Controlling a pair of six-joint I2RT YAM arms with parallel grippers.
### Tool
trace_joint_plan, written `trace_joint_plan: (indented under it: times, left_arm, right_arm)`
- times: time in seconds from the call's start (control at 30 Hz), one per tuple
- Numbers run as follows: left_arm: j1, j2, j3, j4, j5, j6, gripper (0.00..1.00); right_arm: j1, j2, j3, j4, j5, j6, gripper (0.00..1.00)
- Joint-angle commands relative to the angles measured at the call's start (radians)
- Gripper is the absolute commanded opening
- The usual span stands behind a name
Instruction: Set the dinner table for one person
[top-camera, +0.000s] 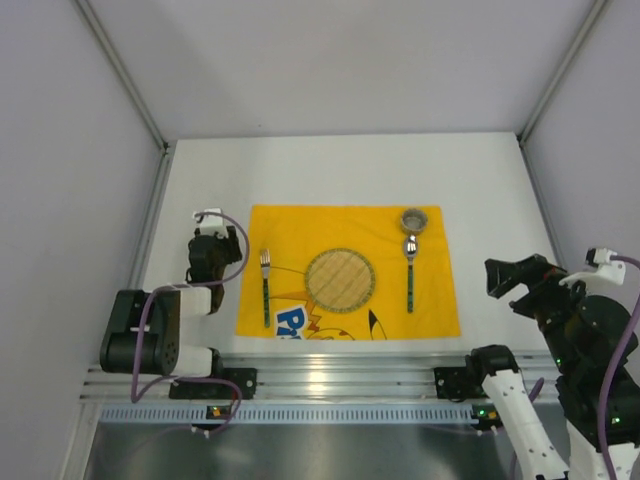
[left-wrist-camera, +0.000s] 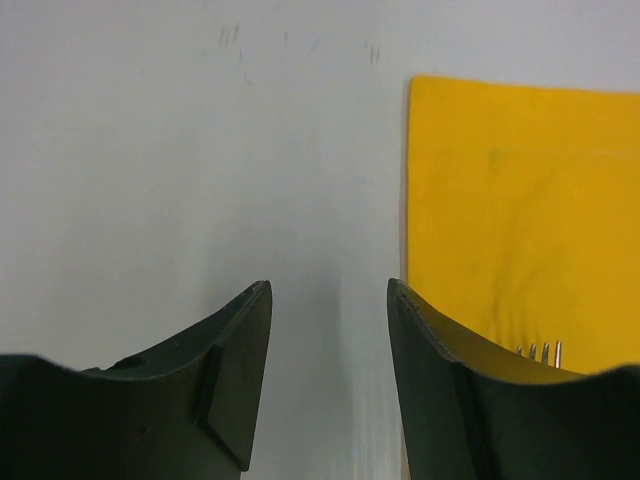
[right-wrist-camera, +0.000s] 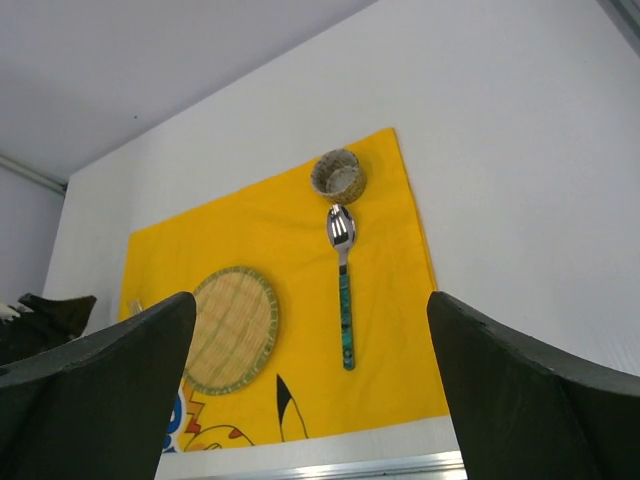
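Note:
The white dinner table (top-camera: 340, 170) carries a yellow cartoon mat (top-camera: 300, 225). On the mat lie a round woven plate (top-camera: 340, 281) in the middle, a fork (top-camera: 266, 288) to its left and a green-handled spoon (top-camera: 410, 270) to its right. A small woven cup (top-camera: 414, 220) stands just beyond the spoon's bowl. My left gripper (top-camera: 228, 240) hovers low over bare table just left of the mat, open and empty (left-wrist-camera: 328, 290), with the fork's tines (left-wrist-camera: 540, 351) peeking past its right finger. My right gripper (top-camera: 508, 283) hangs raised off the mat's right side, wide open and empty (right-wrist-camera: 311, 296).
A ribbed aluminium rail (top-camera: 330, 375) runs along the near edge, between the arm bases. Grey walls with metal posts (top-camera: 120, 70) enclose the table on the left, back and right. White tabletop shows beyond the mat (left-wrist-camera: 200, 150).

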Motion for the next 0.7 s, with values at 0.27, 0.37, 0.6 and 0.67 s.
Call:
trace_joint_plan:
  times: [0.27, 0.37, 0.6, 0.67]
  left_arm:
    - [0.014, 0.176, -0.036, 0.313, -0.009, 0.021, 0.65]
    - [0.014, 0.175, -0.012, 0.318, -0.010, 0.012, 0.70]
    - [0.014, 0.179, -0.030, 0.340, -0.009, 0.018, 0.99]
    - [0.014, 0.179, -0.028, 0.340, -0.007, 0.019, 0.99]
  right_arm:
    - [0.008, 0.091, 0.062, -0.023, -0.206, -0.076, 1.00]
    - [0.008, 0.104, 0.045, 0.012, -0.206, -0.081, 1.00]
    - [0.020, 0.200, 0.029, 0.151, -0.214, -0.124, 1.00]
    - [0.018, 0.233, 0.048, 0.210, -0.196, -0.104, 1.00]
